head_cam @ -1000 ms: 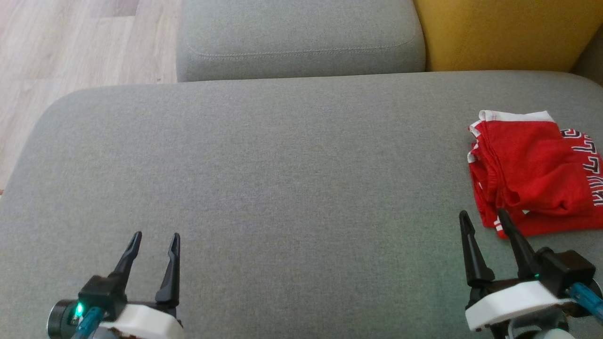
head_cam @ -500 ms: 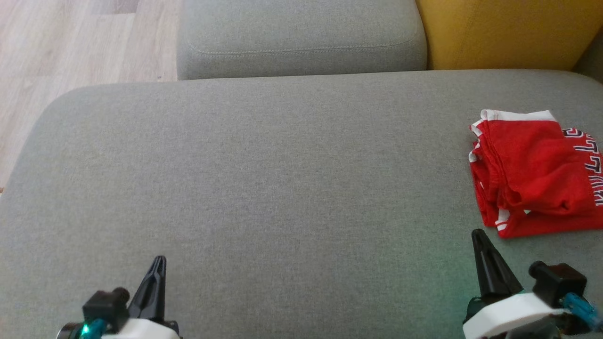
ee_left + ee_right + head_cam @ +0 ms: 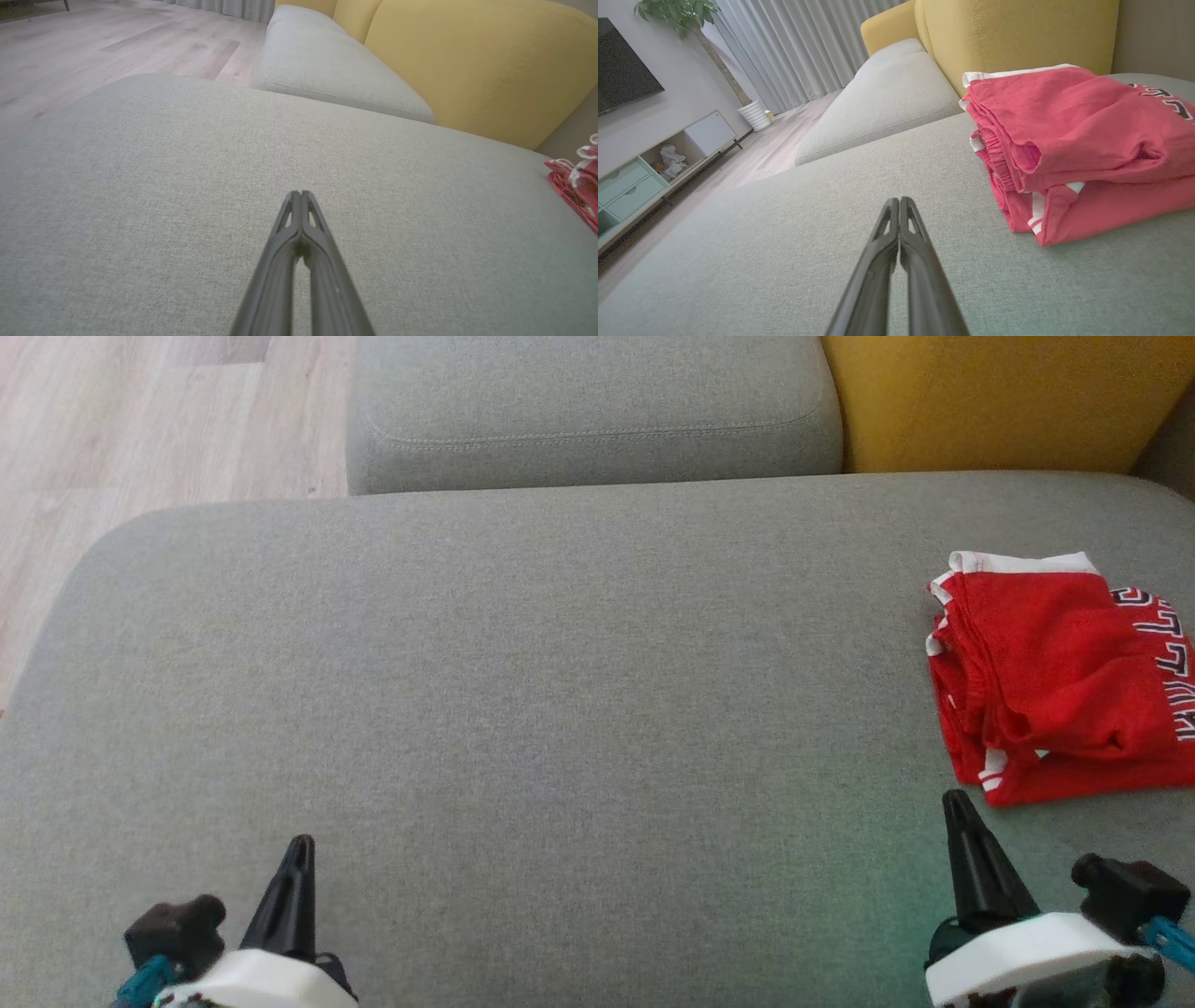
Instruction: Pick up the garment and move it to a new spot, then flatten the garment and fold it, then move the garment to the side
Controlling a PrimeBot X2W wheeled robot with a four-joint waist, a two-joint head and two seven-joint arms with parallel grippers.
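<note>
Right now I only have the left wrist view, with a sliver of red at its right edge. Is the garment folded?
Observer: Yes. The garment lies folded in a stack on the seat, with white trim along its far edge.
Operator: Is the right gripper on it?
Observer: No. The right gripper is shut and empty. It sits just short of the garment's near left corner and does not touch it.
Operator: Any markings on it?
Observer: Black-and-white lettering runs along its right side in the head view.
</note>
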